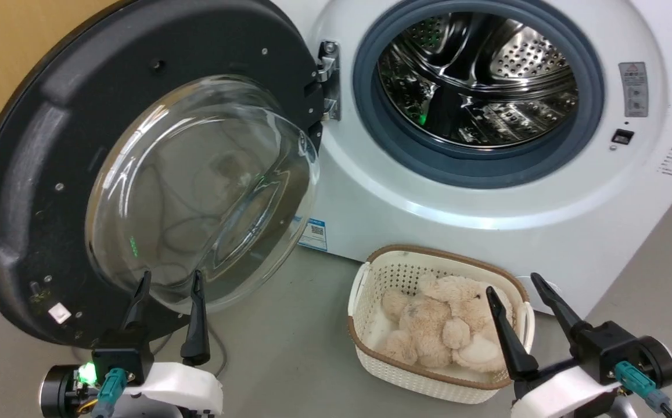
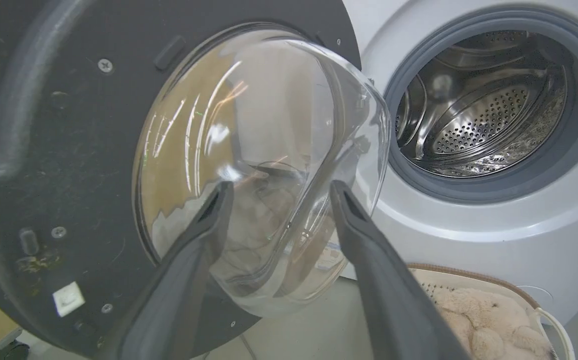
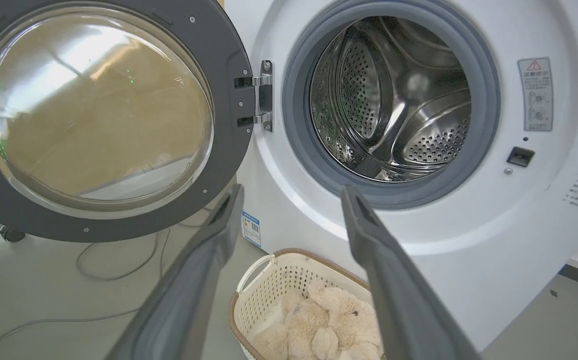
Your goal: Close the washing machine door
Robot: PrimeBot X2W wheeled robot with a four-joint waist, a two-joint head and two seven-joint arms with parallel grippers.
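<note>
Grey floor (image 1: 289, 348), washing machine door (image 1: 33, 174) wide open on the washing machine (image 1: 487, 220). Left gripper (image 1: 172, 274) and right gripper (image 1: 511, 283) both splayed, empty.

Door (image 1: 39, 174) left of washer (image 1: 487, 191); basket (image 1: 370, 278) in front.
</note>
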